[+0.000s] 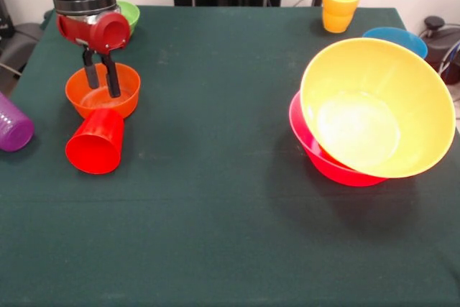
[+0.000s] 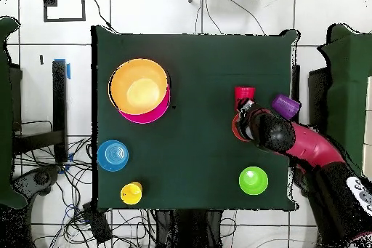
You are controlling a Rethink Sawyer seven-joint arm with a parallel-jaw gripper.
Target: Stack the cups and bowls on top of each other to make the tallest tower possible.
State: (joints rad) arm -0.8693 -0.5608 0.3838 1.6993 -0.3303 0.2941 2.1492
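Observation:
My gripper (image 1: 100,85) hangs at the table's left side in the front view, open, with both fingertips above the small orange bowl (image 1: 103,98) and nothing between them. A red cup (image 1: 95,143) lies on its side just in front of that bowl, mouth toward the camera. The purple cup (image 1: 13,129) lies at the left edge. At the right, the large yellow-orange bowl (image 1: 377,109) sits tilted inside the pink bowl (image 1: 323,157). In the overhead view the arm hides the orange bowl, and the gripper (image 2: 243,118) is beside the red cup (image 2: 244,94).
A green bowl (image 1: 129,12) stands behind the arm at the far left. A blue bowl (image 1: 397,37) and a yellow cup (image 1: 341,6) stand at the far right. The overhead view shows the table edge (image 2: 290,78) close to the purple cup (image 2: 285,105).

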